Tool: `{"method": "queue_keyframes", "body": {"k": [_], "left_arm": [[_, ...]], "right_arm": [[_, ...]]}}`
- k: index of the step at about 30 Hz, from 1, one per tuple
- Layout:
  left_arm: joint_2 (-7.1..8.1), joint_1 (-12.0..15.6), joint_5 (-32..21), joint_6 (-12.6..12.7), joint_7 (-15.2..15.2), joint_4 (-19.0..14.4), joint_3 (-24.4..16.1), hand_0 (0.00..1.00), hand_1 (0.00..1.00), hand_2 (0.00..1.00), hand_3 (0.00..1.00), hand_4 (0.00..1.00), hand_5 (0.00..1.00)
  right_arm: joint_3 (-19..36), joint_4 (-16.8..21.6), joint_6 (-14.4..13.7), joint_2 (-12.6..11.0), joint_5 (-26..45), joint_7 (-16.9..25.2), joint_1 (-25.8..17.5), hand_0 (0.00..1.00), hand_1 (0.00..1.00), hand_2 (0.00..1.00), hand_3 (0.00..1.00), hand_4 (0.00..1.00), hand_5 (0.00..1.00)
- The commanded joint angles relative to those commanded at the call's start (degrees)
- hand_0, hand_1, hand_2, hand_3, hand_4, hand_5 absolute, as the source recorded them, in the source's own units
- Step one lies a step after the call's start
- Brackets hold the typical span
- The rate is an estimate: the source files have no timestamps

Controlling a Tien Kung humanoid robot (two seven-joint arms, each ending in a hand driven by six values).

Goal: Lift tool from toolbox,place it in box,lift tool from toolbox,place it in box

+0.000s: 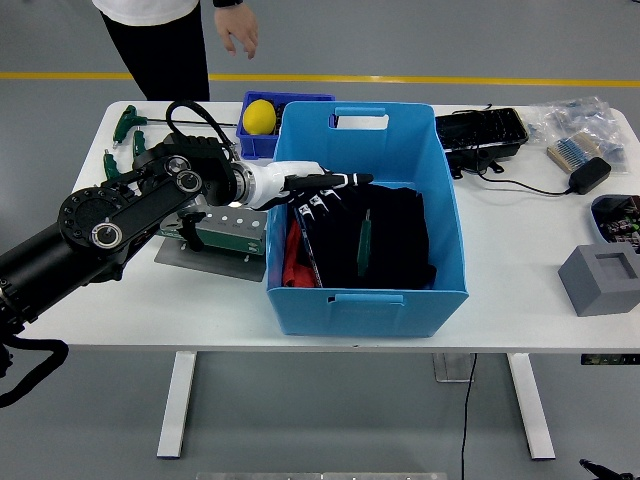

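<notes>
My left hand [322,187] reaches over the left rim of the big blue box [366,298], fingers spread and holding nothing. A green-handled tool [364,243] lies loose on the black cloth [395,232] inside the box, just right of and below the hand. Another long tool [304,243] rests along the box's left inner wall beside something red. The green tool holder [226,229] stands on a grey plate left of the box, partly behind my forearm. Green T-handle tools [127,122] lie at the table's far left.
A small blue bin holding a yellow ball [259,116] sits behind the box. A black tray [481,131], a charger [588,176] with its cable, plastic bags [576,115] and a grey block [600,281] occupy the right side. A person's hand [238,30] hangs above the far edge.
</notes>
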Motion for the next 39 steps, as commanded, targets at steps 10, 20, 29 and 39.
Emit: {"method": "queue_keyframes", "body": {"k": [10, 20, 29, 39], "left_arm": [[0.16, 1.09, 20.69, 7.86, -7.87, -7.69, -4.80, 0.373, 0.581, 0.732, 0.866, 0.940, 0.998], [1.50, 11.45, 25.33, 10.31, -28.83, -15.31, -18.50, 0.588, 0.703, 0.793, 0.838, 0.872, 0.998], [-0.27, 27.91, 20.57, 8.45, -37.29, -19.66, -32.73, 0.765, 0.818, 0.867, 0.807, 0.875, 0.928], [-5.02, 44.71, 13.52, 7.42, -44.05, -16.71, -46.98, 0.848, 0.889, 0.925, 0.792, 0.898, 0.892]], "right_arm": [[-0.28, -0.04, -0.07, -0.09, 0.59, 0.15, 0.21, 0.627, 0.600, 0.663, 0.540, 0.782, 0.660], [-0.59, -0.16, -0.22, -0.12, 1.28, 0.46, 0.14, 0.626, 0.599, 0.663, 0.539, 0.782, 0.662], [-0.78, -0.30, -0.33, -0.25, 1.16, 0.72, 0.44, 0.627, 0.598, 0.662, 0.539, 0.782, 0.662], [-2.00, -0.65, -0.67, -0.14, 3.38, 1.58, 0.50, 0.627, 0.596, 0.663, 0.540, 0.782, 0.660]]}}
